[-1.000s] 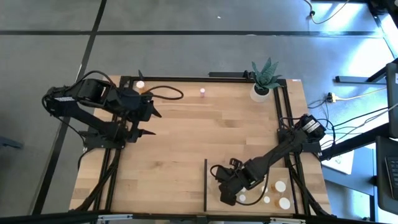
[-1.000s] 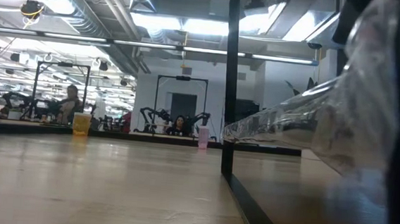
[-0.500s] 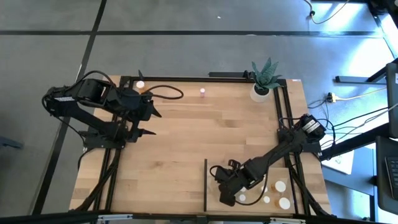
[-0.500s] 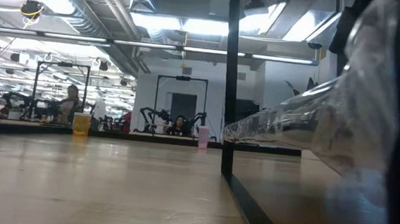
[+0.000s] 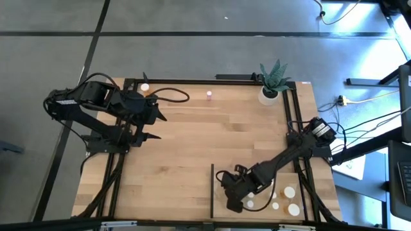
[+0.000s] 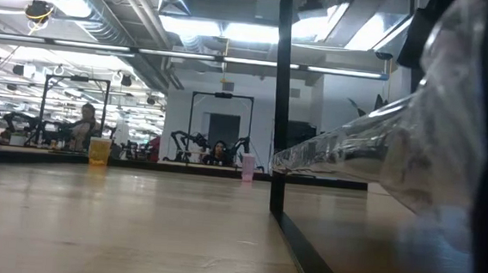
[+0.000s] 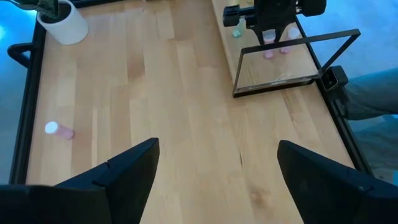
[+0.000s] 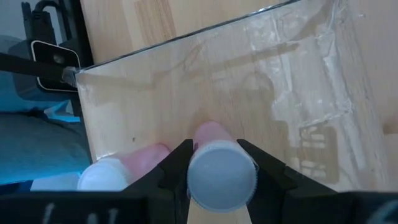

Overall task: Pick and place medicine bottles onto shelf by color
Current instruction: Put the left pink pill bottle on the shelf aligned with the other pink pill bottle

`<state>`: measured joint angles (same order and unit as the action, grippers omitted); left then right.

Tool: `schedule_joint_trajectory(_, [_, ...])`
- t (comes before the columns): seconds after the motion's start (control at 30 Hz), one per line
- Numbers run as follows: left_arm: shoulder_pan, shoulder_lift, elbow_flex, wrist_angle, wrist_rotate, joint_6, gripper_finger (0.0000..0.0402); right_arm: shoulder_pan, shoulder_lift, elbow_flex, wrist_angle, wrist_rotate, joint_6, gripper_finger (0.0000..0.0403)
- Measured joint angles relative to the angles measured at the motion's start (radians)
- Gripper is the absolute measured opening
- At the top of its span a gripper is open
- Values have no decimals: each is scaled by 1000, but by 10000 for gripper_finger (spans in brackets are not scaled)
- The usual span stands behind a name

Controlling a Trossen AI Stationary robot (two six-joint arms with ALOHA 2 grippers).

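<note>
Pink bottle (image 8: 214, 163) held tight in right end effector (image 5: 236, 192), over shelf (image 5: 257, 174).

Gripped by both fingers (image 8: 176, 163), white cap facing camera, second pink bottle (image 8: 127, 165) standing just beside on shelf floor. More bottles, white-capped (image 5: 290, 192), near shelf's far side. Left end effector (image 5: 156, 126) wide open, holding nothing, waiting at other end of surface (image 5: 186, 147). One pink bottle (image 5: 209, 95) standing alone by back edge, another bottle (image 5: 145, 87) at back corner, potted plant (image 5: 272, 82) at opposite corner.
</note>
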<state>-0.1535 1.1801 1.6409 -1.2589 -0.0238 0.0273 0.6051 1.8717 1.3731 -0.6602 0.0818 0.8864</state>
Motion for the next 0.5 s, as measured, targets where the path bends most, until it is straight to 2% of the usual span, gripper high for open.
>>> schedule_joint_trajectory(0.17, [0, 0, 0, 0, 0, 0, 321, -15, 0, 0, 0, -2, -3, 123])
schedule_joint_trajectory(0.5, [0, 0, 0, 0, 0, -1, 321, -38, 2, -2, 2, -91, -2, 176])
